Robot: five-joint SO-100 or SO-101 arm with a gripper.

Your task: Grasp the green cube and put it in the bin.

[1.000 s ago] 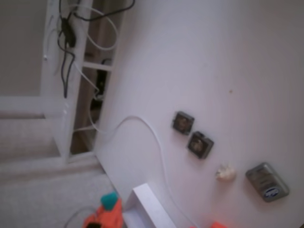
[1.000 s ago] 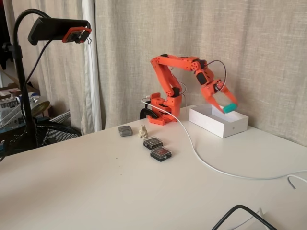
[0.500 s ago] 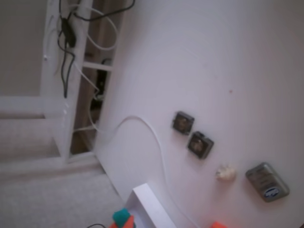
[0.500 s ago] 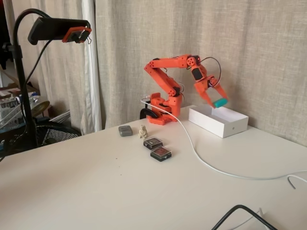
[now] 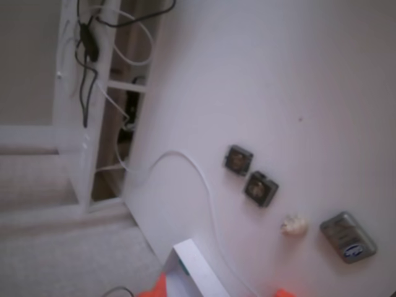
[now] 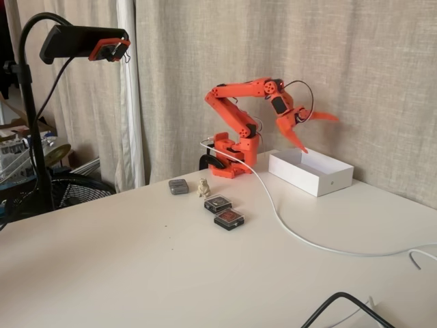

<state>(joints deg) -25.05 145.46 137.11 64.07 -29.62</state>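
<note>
In the fixed view from the side, the orange arm (image 6: 235,113) stands at the table's (image 6: 136,266) far edge, its upper links folded into a peak and the forearm reaching right above the white bin (image 6: 311,172). The gripper (image 6: 315,133) hangs over the bin's near-left part with its jaws spread wide, one finger pointing right, the other slanting down toward the bin, nothing between them. The green cube cannot be seen here; the bin's wall hides its inside. A white cable (image 6: 287,229) runs from the arm's base across the table. Two dark square objects (image 6: 222,210), a small pale figurine (image 6: 203,188) and a grey case (image 6: 179,186) lie left of the bin.

In the fixed view from above, a sliver of teal, the green cube (image 5: 184,268), shows inside the bin (image 5: 197,272) against its wall at the lower edge. Only an orange scrap of the arm (image 5: 158,288) enters beside it. The same square objects (image 5: 250,175), figurine (image 5: 294,225) and case (image 5: 348,236) appear, blurred.
</note>
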